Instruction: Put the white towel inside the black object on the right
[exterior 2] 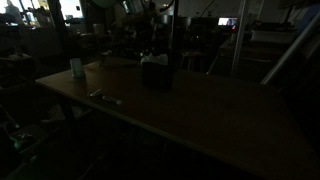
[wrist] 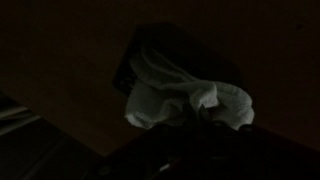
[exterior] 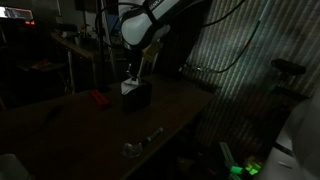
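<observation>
Darkness covers most of the scene, so only the brighter things read clearly. In an exterior view the arm [exterior: 150,25] reaches down from the top of the picture over a long table [exterior: 175,115], and the gripper [exterior: 134,72] hangs directly above the black object [exterior: 140,99], a small box-like container standing on the table. The white towel [exterior: 128,87] shows as a pale patch at the open top of that container, just beneath the gripper; whether the two touch cannot be told at this light. A red thing [exterior: 97,98] lies on the table near the container, a small metallic thing [exterior: 135,148] lies well apart toward the table's near end, and a green thing [exterior: 245,168] glows low down beyond the table edge. In an exterior view from another place the black object [exterior 2: 156,75] stands toward the far side of the table [exterior 2: 210,115], with a faint pale spot of the white towel [exterior 2: 150,60] at its top; a pale cup [exterior 2: 77,68] stands near the table's edge and a small pale item [exterior 2: 105,97] lies nearer the camera. In the wrist view the white towel [wrist: 185,98] is bunched and creased, spilling over the rim of the black object [wrist: 150,45], with part of it hanging outside. Dark shapes at the bottom of that view hide the claw's fingers, so whether they are apart, together or clamped on the cloth cannot be told.
</observation>
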Robot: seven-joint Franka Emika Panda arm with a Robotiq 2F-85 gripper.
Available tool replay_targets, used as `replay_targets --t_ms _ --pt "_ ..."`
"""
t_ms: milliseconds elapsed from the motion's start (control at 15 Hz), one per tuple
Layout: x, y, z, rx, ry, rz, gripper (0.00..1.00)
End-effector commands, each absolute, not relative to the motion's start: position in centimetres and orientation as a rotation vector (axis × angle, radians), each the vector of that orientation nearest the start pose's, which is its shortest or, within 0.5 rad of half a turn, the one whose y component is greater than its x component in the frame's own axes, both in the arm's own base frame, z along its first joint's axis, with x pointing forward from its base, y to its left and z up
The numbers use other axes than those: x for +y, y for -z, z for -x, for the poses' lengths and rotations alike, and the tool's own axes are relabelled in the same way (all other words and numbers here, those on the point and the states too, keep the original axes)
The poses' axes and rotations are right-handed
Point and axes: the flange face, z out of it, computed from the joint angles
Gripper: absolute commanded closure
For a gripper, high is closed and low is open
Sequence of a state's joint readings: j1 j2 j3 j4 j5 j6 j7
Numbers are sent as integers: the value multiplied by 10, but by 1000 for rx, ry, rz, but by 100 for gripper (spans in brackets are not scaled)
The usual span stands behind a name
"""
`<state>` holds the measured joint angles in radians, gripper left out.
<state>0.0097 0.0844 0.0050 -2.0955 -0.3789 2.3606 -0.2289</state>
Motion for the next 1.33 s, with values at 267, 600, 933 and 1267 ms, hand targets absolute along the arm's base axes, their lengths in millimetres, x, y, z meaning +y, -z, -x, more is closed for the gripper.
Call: replay_targets --t_ms 267,600,933,1267 --pt "-37 -392 -592 -621 233 3333 98" --pt "-34 -374 -599 -590 188 3319 98" --pt "-33 -349 -605 -581 117 3303 98" --pt "-29 -317 -604 -573 0 3271 98"
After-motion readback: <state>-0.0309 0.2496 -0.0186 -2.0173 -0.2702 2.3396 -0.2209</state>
